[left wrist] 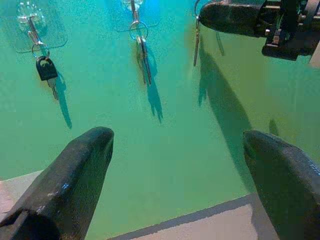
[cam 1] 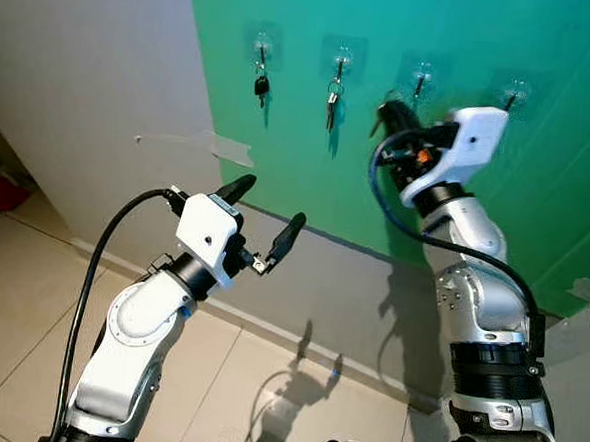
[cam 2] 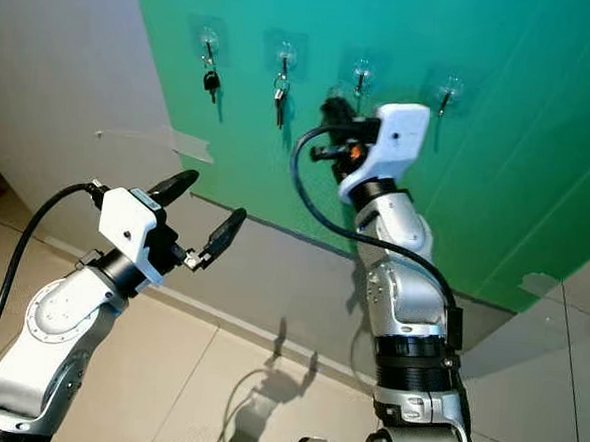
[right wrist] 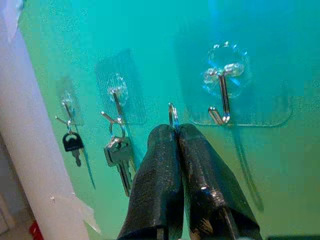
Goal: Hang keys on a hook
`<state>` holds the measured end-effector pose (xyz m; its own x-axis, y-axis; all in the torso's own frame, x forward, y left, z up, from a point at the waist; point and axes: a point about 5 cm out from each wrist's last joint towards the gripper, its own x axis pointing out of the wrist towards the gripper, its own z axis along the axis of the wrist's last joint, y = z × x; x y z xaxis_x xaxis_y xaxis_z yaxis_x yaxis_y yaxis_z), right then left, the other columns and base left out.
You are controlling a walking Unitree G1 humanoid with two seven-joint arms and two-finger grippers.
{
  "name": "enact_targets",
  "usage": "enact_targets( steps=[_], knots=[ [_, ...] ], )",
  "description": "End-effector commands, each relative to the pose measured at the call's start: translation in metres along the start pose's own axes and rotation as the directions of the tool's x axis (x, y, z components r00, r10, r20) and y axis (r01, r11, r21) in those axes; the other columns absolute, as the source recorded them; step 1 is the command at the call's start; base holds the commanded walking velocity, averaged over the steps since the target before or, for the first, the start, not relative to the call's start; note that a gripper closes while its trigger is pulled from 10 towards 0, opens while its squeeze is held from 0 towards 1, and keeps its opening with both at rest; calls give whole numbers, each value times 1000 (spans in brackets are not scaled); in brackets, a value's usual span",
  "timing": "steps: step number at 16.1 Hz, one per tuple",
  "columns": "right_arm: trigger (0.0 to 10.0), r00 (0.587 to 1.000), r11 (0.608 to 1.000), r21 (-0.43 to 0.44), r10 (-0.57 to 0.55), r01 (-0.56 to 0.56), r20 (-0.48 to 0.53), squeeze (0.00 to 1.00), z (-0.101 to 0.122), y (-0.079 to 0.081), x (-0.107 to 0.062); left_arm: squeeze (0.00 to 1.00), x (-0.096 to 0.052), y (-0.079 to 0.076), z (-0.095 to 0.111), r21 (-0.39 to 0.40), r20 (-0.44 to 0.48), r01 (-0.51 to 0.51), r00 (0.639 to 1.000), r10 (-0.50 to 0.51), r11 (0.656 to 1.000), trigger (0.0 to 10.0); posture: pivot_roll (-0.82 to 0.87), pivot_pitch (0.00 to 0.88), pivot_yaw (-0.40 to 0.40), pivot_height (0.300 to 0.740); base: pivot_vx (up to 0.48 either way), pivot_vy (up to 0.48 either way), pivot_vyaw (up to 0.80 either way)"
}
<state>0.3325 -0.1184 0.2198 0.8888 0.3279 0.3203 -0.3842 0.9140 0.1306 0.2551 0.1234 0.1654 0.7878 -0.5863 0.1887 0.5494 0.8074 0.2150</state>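
Right fingers (right wrist: pixel 176 145) pinch key ring (right wrist: pixel 173 112) beside hook (right wrist: pixel 222 97); left fingers (cam 1: pixel 267 211) spread.

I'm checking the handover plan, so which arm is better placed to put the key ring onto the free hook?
Right. The right gripper is shut on the key ring, raised beside the empty hook. The left gripper is open, lower and away from the green wall.
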Motion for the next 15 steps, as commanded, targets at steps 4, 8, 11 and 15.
enact_targets(
  steps=[4, 8, 11, 15],
  knots=[
    [10000, 998, 1000, 25, -9, 7, 67, 0, 13, -1, 1, 0, -1, -4, 5, -5, 15, 30, 999, -30, 1000, 10000, -72, 70, 38, 740, 0, 0, 0],
    [10000, 996, 999, 41, -17, 14, 84, 0, 15, -4, -3, 0, 0, -5, 5, -10, 18, 40, 999, -40, 999, 10000, -73, 71, 37, 740, 0, 0, 0],
    [10000, 996, 998, 55, 10, -15, 93, 0, 16, 1, -11, 0, -1, -5, 5, -11, 21, 45, 999, -45, 999, 10000, -75, 73, 40, 740, 0, 0, 0],
    [10000, 996, 997, 72, 23, -29, 85, 0, 16, 3, -18, 0, -1, -6, 5, -16, 22, 52, 998, -52, 999, 10000, -78, 75, 43, 740, 0, 0, 0]
  ],
)
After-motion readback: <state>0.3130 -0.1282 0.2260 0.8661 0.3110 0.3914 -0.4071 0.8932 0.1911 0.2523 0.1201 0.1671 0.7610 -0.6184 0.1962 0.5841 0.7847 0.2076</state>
